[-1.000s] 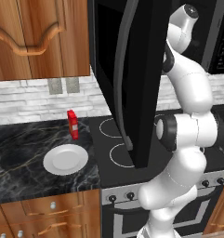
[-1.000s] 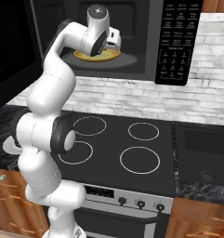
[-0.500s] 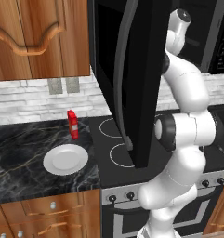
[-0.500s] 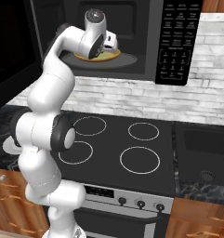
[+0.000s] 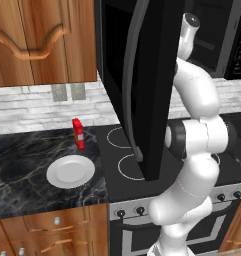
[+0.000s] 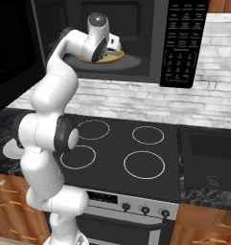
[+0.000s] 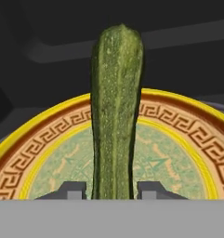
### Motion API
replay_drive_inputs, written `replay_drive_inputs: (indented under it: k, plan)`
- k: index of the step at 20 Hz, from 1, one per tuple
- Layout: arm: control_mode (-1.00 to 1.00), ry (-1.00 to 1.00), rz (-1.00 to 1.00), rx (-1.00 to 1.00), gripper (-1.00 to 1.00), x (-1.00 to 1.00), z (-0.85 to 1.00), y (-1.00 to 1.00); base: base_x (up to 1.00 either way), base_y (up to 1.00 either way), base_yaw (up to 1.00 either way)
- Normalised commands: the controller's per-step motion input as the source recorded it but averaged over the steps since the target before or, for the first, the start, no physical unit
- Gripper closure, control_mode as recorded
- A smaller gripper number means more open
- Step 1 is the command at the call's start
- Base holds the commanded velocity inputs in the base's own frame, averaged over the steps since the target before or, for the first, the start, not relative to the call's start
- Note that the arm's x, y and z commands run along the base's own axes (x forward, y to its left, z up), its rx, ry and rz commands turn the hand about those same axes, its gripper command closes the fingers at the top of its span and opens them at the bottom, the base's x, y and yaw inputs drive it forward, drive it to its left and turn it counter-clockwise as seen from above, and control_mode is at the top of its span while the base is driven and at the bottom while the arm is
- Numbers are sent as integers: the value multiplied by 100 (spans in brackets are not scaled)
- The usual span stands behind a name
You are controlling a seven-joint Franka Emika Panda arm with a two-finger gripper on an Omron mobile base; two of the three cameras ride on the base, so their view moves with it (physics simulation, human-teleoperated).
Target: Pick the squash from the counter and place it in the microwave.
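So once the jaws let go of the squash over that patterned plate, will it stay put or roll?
The squash looks round-sided and smooth, so it may roll sideways. It seems stiff, unlikely to sag. The turntable plate has a raised rim that could stop it.

From the hand view I cannot confirm contact: the squash (image 7: pixel 115 111) runs out of frame at the bottom between the fingertips (image 7: pixel 70 190). The turntable plate (image 7: pixel 178 153) is cropped left and right. In the right base view my arm hides the gripper (image 6: pixel 114 45)
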Motion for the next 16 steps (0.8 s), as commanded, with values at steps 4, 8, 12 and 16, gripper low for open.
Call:
replay_drive_inputs:
  k: [4,8,12,16]
  plan:
    - [-100,0,0,0,-100,2,0,0,0,0,0]
    - [-100,0,0,0,-100,0,0,0,0,0,0]
    - [-100,0,0,0,-100,-32,0,-9,0,0,0]
    - [-100,-2,0,1,-100,-98,0,-2,0,0,0]
